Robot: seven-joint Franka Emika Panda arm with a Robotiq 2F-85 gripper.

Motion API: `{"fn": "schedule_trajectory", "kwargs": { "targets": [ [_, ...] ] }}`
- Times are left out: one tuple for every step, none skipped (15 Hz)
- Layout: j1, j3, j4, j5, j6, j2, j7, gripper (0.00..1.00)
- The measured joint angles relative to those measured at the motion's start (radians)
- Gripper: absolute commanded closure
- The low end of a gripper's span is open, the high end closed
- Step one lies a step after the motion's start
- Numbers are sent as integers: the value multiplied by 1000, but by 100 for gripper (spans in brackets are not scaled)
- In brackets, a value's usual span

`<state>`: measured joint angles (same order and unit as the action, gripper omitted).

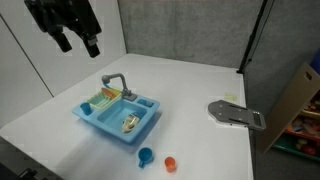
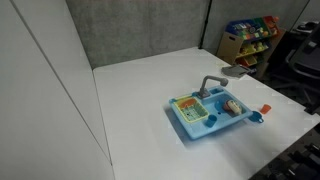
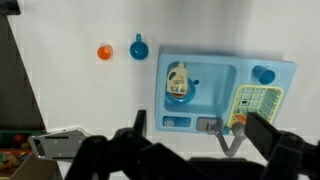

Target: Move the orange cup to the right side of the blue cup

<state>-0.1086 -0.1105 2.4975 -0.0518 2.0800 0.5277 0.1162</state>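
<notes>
The orange cup [image 1: 170,162] stands on the white table near its front edge, just beside the blue cup [image 1: 146,156]. Both also show in the wrist view, the orange cup [image 3: 105,52] left of the blue cup [image 3: 139,48], and in an exterior view the orange cup [image 2: 265,108] lies past the blue cup [image 2: 256,118]. My gripper [image 1: 78,42] hangs high above the table, far from both cups, open and empty. Its two fingers frame the lower wrist view [image 3: 195,135].
A large blue toy sink [image 1: 118,113] with a grey faucet, a green rack and a toy dish in its basin stands mid-table. A grey flat tool [image 1: 237,114] lies near the table's far side. A shelf with colourful toys [image 2: 250,38] stands beyond the table.
</notes>
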Motion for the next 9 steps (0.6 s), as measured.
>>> {"fn": "schedule_trajectory", "kwargs": {
  "targets": [
    [0,0,0,0,0,0,0,0],
    [0,0,0,0,0,0,0,0],
    [0,0,0,0,0,0,0,0],
    [0,0,0,0,0,0,0,0],
    [0,0,0,0,0,0,0,0],
    [0,0,0,0,0,0,0,0],
    [0,0,0,0,0,0,0,0],
    [0,0,1,0,-1,-1,0,0],
    [-1,0,1,-5,-8,-3,-7,0]
  ]
}}
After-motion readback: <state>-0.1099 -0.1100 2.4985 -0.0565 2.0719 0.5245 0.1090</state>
